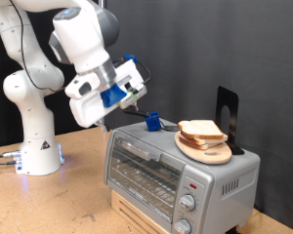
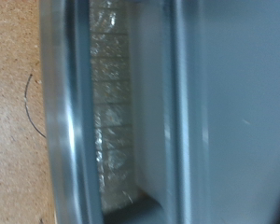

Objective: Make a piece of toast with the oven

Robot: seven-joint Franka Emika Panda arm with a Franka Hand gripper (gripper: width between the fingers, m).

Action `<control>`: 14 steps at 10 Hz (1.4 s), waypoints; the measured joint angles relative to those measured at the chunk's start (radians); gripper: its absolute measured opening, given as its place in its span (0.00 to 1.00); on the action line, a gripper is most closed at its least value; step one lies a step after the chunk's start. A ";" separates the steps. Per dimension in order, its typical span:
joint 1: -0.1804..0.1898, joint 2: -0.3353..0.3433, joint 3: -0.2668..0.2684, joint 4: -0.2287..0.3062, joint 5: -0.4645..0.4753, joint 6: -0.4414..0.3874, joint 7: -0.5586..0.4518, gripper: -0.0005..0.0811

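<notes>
silver oven [image 1: 176, 171] sits on a wooden stand [image 1: 137, 213] in the exterior view, its glass door shut, wire rack visible behind it, knobs down its right side. on its roof, toward the exterior view's right, a round wooden board [image 1: 207, 148] carries a small stack of bread slices; the top slice is the toast [image 1: 199, 129]. a black holder [image 1: 228, 112] stands just behind the board, and a small blue object [image 1: 153, 122] rests on the roof's left end. the gripper [image 1: 109, 119] hangs tilted over the oven's upper left corner, close to the door's top edge, with nothing between its fingers; whether they are spread or closed i cannot tell from here.

grey metal fills most of the wrist view: the oven door [image 2: 131, 112] up close, a strip of glass with the rack behind it, and cork-coloured tabletop [image 2: 14, 84] along one side. no fingertip shows clearly.

the toast lies well apart from the claw, off to the exterior view's right and about level with it, untouched on the board. the risk, as i judge it: the claw sits so near the door edge that a skewed approach could scrape the metal or nudge the oven on its stand, shaking the loose stack on top.
</notes>
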 joint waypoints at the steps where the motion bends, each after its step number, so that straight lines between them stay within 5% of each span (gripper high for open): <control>1: -0.001 0.011 0.000 -0.025 -0.007 0.030 -0.007 0.99; 5: -0.006 0.073 -0.013 -0.108 -0.018 0.186 -0.029 0.99; 8: -0.013 0.068 -0.048 -0.113 -0.008 0.199 -0.093 0.99; 14: -0.108 0.087 -0.101 -0.167 -0.093 0.194 -0.138 0.99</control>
